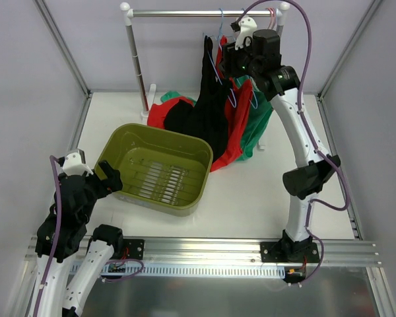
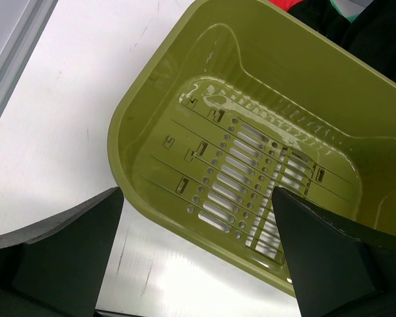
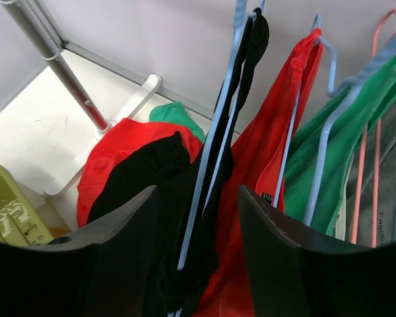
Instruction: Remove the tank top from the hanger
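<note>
The right claw (image 3: 198, 198) was raised close under the rail (image 1: 185, 12), its two fingers (image 3: 119, 251) about half open and closing. The light-blue wire hanger (image 3: 209, 145) ran up through the gap between them. The black tank top (image 3: 257, 30) hung on it, one narrow strap looped over the wire above the claw and the limp body dropping through the same gap. Neither finger could be seen pressing on wire or cloth. Below and to the left of that claw, black cloth spread out among red and green cloth (image 3: 119, 145) on the white surface (image 3: 33, 132), near the foot of the rack post (image 3: 72, 79). Just to the claw's right hung a red top (image 3: 264, 152) on another blue hanger (image 3: 287, 152), then a green top (image 3: 366, 89), and past those a pink wire hanger (image 3: 375, 165).

The left claw (image 2: 197, 198) sat low, wide open and gripping nothing. A corner of the olive-green tub (image 2: 119, 132) lay straight ahead of it, the rim crossing the gap between its fingers. Whether either finger touched the rim could not be told. From this claw the tank top was well beyond the tub's far side.
</note>
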`<action>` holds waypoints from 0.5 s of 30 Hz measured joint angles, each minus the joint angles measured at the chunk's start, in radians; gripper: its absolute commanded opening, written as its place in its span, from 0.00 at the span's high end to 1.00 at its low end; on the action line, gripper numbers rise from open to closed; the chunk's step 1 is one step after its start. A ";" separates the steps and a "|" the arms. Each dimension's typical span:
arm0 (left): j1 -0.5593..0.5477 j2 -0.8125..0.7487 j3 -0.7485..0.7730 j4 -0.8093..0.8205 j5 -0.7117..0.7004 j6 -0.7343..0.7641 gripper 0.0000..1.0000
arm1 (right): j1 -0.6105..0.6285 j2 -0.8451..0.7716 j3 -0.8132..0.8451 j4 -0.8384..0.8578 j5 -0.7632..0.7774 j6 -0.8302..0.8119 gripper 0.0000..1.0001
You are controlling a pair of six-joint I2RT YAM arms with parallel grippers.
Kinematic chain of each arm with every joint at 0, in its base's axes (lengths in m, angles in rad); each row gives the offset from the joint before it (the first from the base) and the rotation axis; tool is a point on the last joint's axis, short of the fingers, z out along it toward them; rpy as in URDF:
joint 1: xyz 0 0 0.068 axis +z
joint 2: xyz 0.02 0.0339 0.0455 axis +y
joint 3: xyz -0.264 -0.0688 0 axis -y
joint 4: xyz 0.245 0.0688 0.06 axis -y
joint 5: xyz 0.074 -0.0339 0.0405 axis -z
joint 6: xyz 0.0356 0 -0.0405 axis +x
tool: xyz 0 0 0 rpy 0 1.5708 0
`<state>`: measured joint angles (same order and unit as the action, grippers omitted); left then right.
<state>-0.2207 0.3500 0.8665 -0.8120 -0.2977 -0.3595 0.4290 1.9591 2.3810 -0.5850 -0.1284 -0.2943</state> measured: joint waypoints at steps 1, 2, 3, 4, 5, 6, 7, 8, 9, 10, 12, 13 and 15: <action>0.000 0.000 0.000 0.000 0.000 0.000 0.01 | 0.001 0.013 0.002 0.005 0.004 -0.005 0.48; 0.000 0.000 0.000 0.000 0.000 0.000 0.01 | 0.001 0.023 0.004 0.007 0.008 -0.008 0.50; 0.000 0.000 0.000 0.000 0.000 0.000 0.01 | 0.000 0.034 0.005 0.013 0.010 -0.008 0.54; 0.000 0.000 0.000 0.000 0.000 0.000 0.01 | 0.000 0.046 0.005 0.020 0.013 -0.010 0.57; 0.000 0.000 0.000 0.000 0.000 0.000 0.01 | 0.000 0.057 0.005 0.027 0.013 -0.010 0.60; 0.000 0.000 -0.001 0.001 0.000 0.000 0.01 | 0.000 0.066 0.005 0.034 0.014 -0.007 0.65; 0.000 0.000 -0.002 0.001 0.000 0.000 0.01 | 0.000 0.076 0.005 0.039 0.017 -0.006 0.66; 0.000 0.000 -0.003 0.002 0.000 0.000 0.01 | 0.000 0.083 0.005 0.043 0.020 -0.002 0.68; 0.000 0.000 -0.004 0.002 0.000 0.000 0.01 | 0.000 0.087 0.005 0.047 0.021 0.004 0.73; 0.000 0.000 -0.005 0.003 0.000 0.000 0.01 | 0.000 0.090 0.005 0.051 0.024 0.006 0.77; 0.000 0.001 -0.008 0.003 0.000 0.000 0.01 | 0.000 0.091 0.005 0.068 0.032 0.020 0.85; 0.000 0.002 -0.008 0.003 0.000 0.000 0.01 | 0.000 0.091 0.005 0.081 0.037 0.026 0.88; 0.000 0.004 -0.008 0.003 0.000 0.000 0.01 | 0.000 0.091 0.005 0.102 0.043 0.043 0.98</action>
<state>-0.2211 0.3538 0.8585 -0.8085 -0.2974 -0.3595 0.4290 2.0499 2.3859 -0.4828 -0.0849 -0.2512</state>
